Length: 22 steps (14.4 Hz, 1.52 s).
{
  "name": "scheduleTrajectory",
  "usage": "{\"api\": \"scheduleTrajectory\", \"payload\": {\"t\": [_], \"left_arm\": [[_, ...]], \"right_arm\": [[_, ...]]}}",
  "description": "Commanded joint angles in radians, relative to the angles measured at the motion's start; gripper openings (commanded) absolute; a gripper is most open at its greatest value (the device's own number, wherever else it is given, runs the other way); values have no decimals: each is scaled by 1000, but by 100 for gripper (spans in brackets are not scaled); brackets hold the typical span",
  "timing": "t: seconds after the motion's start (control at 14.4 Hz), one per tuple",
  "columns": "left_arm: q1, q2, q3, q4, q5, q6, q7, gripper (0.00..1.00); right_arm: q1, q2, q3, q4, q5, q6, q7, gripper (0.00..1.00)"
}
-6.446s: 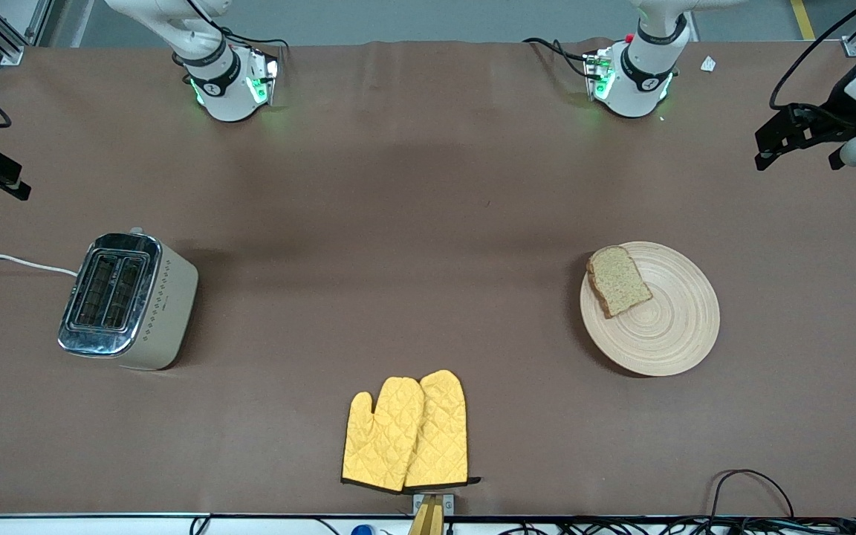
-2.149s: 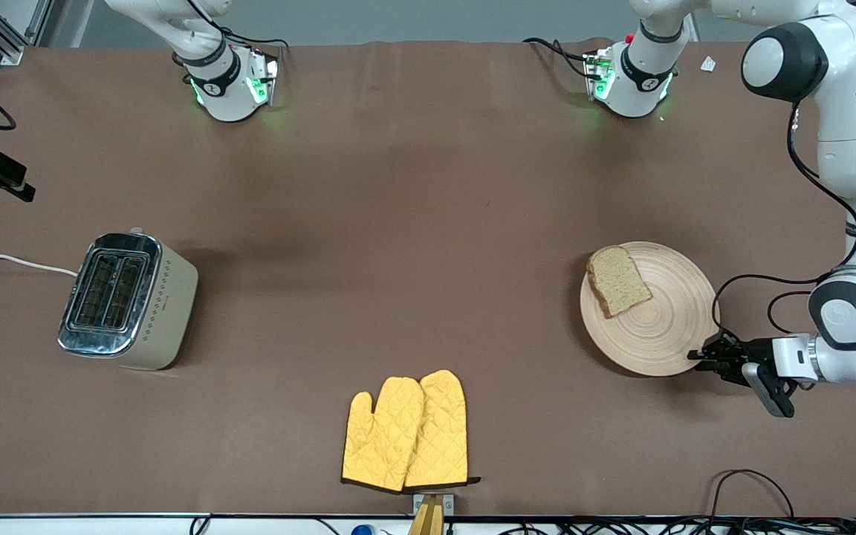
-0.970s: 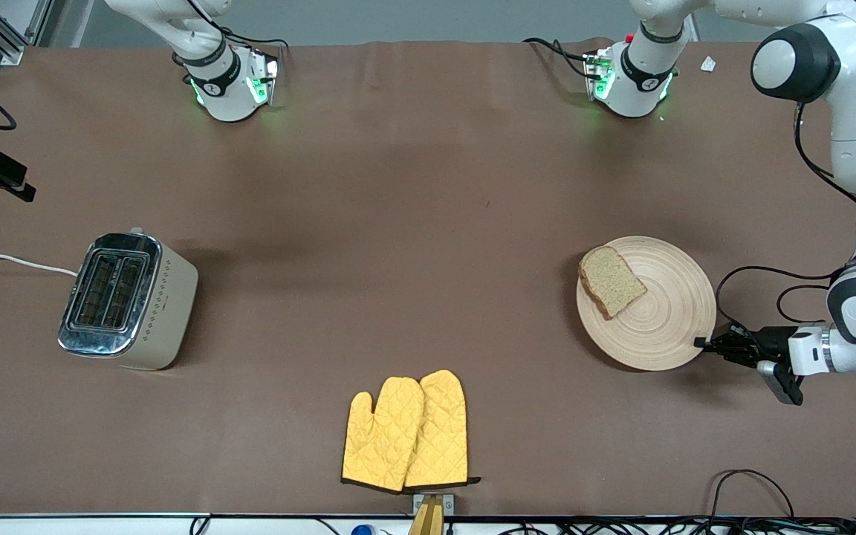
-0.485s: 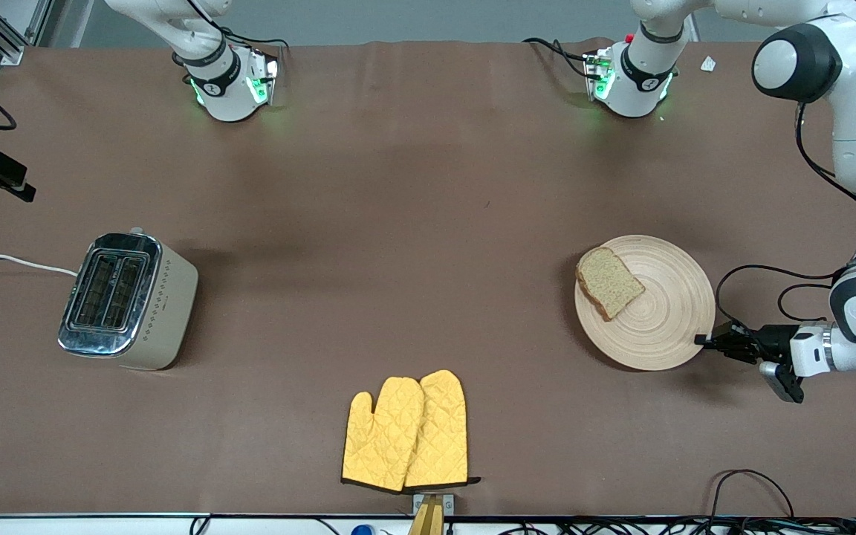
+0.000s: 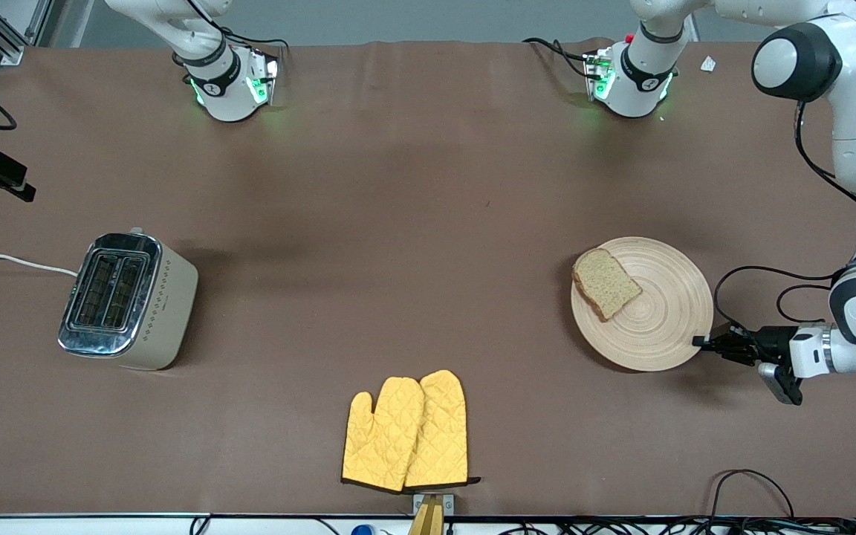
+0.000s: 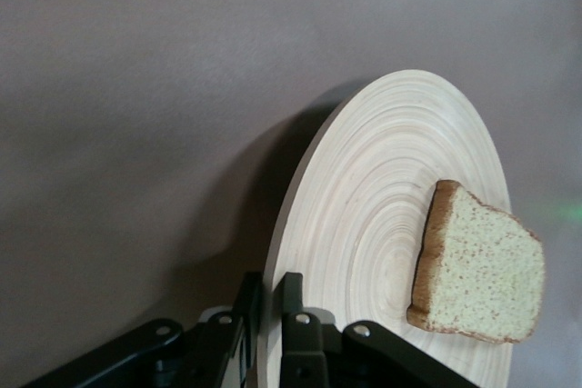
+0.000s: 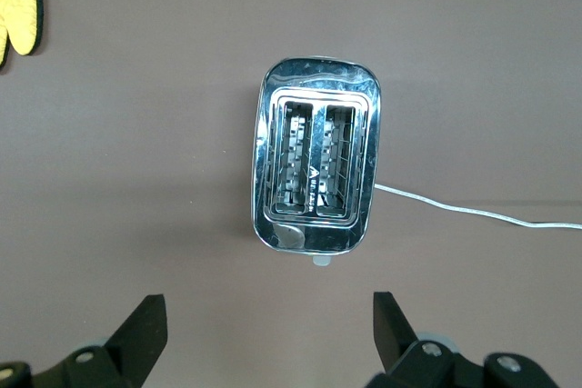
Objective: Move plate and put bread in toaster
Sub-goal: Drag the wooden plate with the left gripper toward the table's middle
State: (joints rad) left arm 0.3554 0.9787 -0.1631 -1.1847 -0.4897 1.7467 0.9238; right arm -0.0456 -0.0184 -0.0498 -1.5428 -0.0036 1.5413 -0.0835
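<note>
Toaster first: it sits at the right arm's end of the table, slots up, with a white cord trailing off the table's edge. My right gripper hangs over it with its fingers spread wide and nothing in them. In the right wrist view the two slots run the long way of the chrome top.

Going along, a pair of yellow oven mitts lies nearer to the front camera, about midway between the two ends.

Then comes the plate, at the left arm's end, well apart from the toaster. The bread lies flat on it, on the part toward the toaster, with its rounded end sticking out a little past the rim.

My left gripper comes in low from the table's end, and its two fingers are pinching the plate's rim, one above and one below, as the left wrist view shows. The bread is on the part of the plate away from that grip. So I think the plate has to travel toward the toaster, bread end first.

I can read tiny writing on the left arm, but not what it says.
</note>
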Motion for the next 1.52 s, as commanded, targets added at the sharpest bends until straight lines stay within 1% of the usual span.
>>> {"api": "scheduleTrajectory", "payload": {"t": [0.0,0.35,0.83,1.25,1.46], "left_arm": [[1,-6,-7,4,-50,-21,-13,0],[-3,-11,-6,2,-131,-42,-19,0],[-3,-9,-4,-1,-213,-42,-19,0],[-15,-8,-4,-4,-325,-61,-22,0],[-13,-6,-24,-6,-362,-62,-22,0]], "right_arm": [[3,-6,-1,-5,13,-3,10,100],[3,-5,-1,-5,13,-3,11,100],[4,-6,-1,-5,13,-3,10,100],[4,-6,-1,-8,10,-3,10,100],[3,-6,-1,-8,8,0,10,100]]}}
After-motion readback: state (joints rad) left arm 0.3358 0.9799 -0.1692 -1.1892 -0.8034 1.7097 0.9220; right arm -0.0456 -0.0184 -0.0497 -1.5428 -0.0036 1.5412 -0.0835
